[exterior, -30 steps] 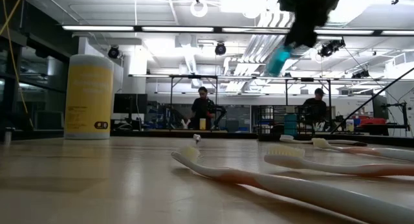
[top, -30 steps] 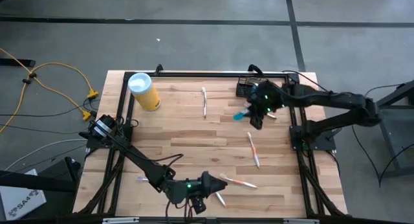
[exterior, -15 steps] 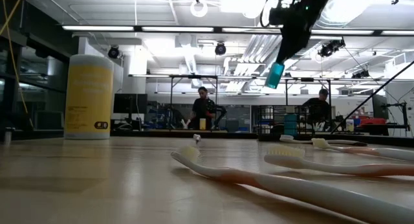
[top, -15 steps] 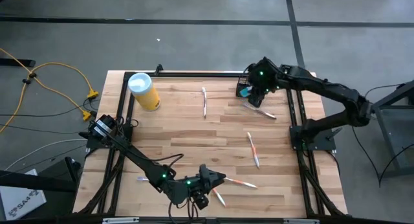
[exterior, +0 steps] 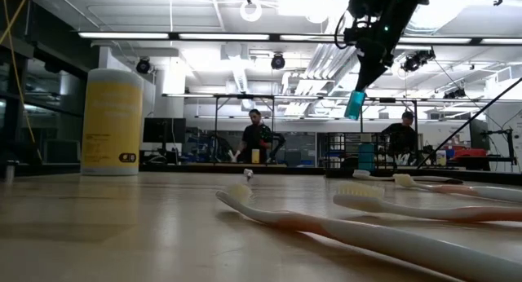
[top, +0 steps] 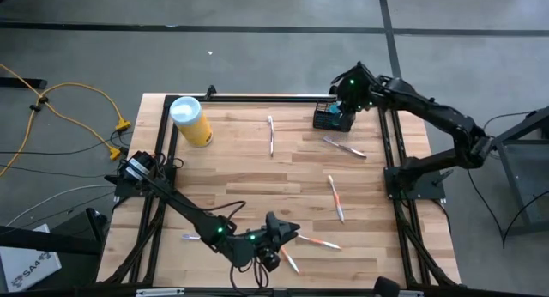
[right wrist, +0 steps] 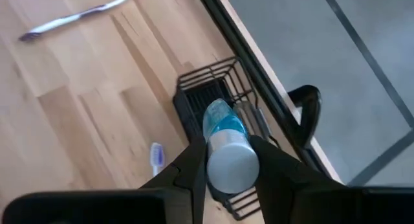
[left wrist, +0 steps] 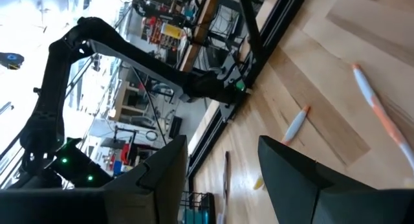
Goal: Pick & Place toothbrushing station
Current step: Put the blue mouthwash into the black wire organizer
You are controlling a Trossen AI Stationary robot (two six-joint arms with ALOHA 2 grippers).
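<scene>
**Q:** Count, nearest first?

**A:** One left gripper [top: 290, 233], well apart from the basket [top: 323, 118], fingers spread on nothing. Six toothbrushes [top: 335, 198] counted, loose on the table [top: 240, 172]. One yellow canister [top: 191, 120].

**Q:** And the basket?

**A:** One, at the table's far corner. The right gripper [top: 346, 104] hangs above it, clamped on one blue tube [right wrist: 223, 123]. Basket contents: cannot tell.

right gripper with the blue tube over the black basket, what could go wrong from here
The right gripper holds a blue tube above the black wire basket, which sits right at the table's far edge. A drop slightly off could catch the wire rim, so the tube tips out or rolls toward the edge. A toothbrush lies close beside the basket, so a descending arm might knock it. The left gripper is open near the front toothbrushes, far from this.
</scene>
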